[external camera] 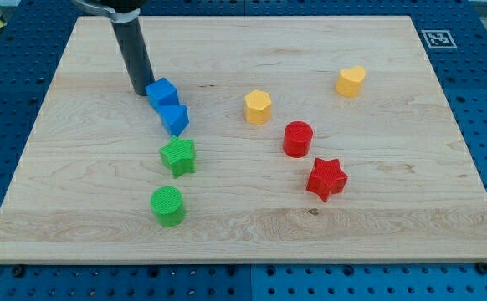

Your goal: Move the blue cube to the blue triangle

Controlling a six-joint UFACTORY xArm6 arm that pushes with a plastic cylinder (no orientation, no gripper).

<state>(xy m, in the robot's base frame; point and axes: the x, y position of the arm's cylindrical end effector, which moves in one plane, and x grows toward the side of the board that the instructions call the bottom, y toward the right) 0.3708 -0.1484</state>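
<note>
The blue cube [162, 91] sits on the wooden board at the view's upper left. The blue triangle [175, 119] lies just below and slightly right of it, touching or nearly touching it. My tip [140, 90] rests on the board right at the cube's left side, touching or almost touching it. The dark rod rises from there toward the view's top.
A green star [178, 156] lies just below the blue triangle, and a green cylinder [168, 206] below that. A yellow hexagon [258, 107], a yellow block [351, 81], a red cylinder [298, 139] and a red star [326, 178] lie to the right. The board's edge [243, 259] borders blue pegboard.
</note>
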